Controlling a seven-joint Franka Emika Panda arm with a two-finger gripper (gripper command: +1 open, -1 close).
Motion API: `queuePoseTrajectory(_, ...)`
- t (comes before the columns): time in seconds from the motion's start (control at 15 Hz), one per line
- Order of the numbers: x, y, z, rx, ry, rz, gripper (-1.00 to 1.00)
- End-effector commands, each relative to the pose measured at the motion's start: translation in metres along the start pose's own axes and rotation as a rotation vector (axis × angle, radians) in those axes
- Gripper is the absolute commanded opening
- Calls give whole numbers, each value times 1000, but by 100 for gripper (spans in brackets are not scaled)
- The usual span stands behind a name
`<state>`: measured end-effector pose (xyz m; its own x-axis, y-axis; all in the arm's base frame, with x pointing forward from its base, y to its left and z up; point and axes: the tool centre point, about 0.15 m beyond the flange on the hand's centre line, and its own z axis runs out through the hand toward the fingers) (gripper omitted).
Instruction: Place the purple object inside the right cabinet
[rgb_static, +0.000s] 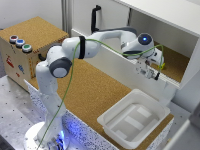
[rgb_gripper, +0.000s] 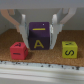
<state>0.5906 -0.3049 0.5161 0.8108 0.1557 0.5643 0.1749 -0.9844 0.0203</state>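
The purple block (rgb_gripper: 40, 36) is held above the right cabinet (rgb_static: 176, 64) floor between red and yellow blocks, with the end effector (rgb_gripper: 38, 26) closed on it, so lowering and releasing it seem left.

You are working with little side room: the red cube (rgb_gripper: 19, 49) is crowding one flank of the purple block (rgb_gripper: 40, 36), the yellow cube (rgb_gripper: 69, 49) is sitting farther off the other.

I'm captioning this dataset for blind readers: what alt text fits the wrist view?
A purple lettered cube is held between the gripper's two jaws above a cork-brown floor, with a red cube and a yellow-green cube to either side. The jaws are closed on it.
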Motion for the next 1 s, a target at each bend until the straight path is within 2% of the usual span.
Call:
queuePoseTrajectory(0.0,58,28,63,42,-47,0,-100)
queuePoseTrajectory(0.27,64,36,101,112,-110,-30,-100)
queuePoseTrajectory(0.47,62,35,97,127,-112,-35,-100)
queuePoseTrajectory(0.53,60,36,97,123,-111,-35,100)
queuePoseTrajectory(0.6,58,35,98,124,-123,-39,100)
queuePoseTrajectory(0.73,55,27,84,146,-98,-66,100)
queuePoseTrajectory(0.87,54,14,63,169,-83,-104,100)
queuePoseTrajectory(0.93,53,5,45,161,-64,-129,100)
